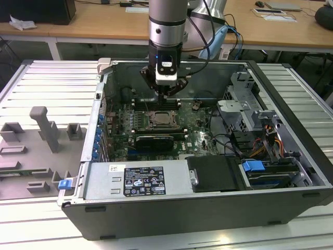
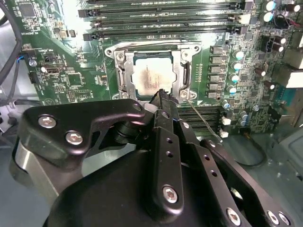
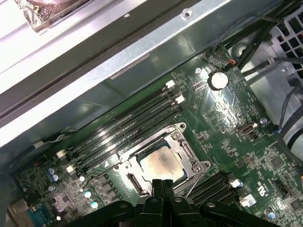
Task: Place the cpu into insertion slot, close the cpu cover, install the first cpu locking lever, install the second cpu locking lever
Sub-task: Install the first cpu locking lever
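The cpu (image 2: 150,75) (image 3: 160,164), with a pale smudged metal top, lies flat in the insertion slot (image 1: 164,121) on the green motherboard. Flat around the chip lies the silvery cpu cover (image 2: 122,71) (image 3: 182,146). My gripper (image 1: 165,95) (image 2: 162,94) (image 3: 161,183) hangs just over the socket's edge, shut with nothing between its black fingers. A thin wire locking lever (image 2: 202,122) sticks out slantwise from the socket corner beside the fingertips. Whether the tips touch the socket frame I cannot tell.
Long black memory slots (image 2: 161,19) (image 3: 128,125) run along both sides of the socket. The open case has a metal drive cage (image 1: 244,104), cables and a power supply (image 1: 140,179) around the board. Grey fixtures (image 1: 44,127) stand at the exterior view's left.
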Tool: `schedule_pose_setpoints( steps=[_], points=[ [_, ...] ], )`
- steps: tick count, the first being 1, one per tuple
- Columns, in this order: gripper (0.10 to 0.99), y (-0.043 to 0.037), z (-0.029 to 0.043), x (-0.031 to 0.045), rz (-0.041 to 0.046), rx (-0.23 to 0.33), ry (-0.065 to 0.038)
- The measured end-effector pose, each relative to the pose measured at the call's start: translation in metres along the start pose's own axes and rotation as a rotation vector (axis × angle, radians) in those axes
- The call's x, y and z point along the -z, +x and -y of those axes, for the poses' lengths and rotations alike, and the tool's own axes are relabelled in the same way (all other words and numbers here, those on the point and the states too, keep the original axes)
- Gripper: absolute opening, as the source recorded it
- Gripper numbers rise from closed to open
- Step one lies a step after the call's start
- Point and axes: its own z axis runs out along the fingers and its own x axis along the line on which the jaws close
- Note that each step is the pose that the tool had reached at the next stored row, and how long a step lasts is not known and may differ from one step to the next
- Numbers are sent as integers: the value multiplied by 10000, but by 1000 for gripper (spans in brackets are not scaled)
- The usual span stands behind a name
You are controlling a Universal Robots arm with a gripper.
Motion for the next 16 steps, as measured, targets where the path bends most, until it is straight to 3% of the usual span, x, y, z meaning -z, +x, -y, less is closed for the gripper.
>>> schedule_pose_setpoints(
  steps=[11, 13, 16],
  points=[
    [110, -6, -4, 0, -10, 356, -12],
    [110, -6, -4, 0, -12, 654, -13],
    [110, -6, -4, -1, -20, 1526, -16]
  ],
)
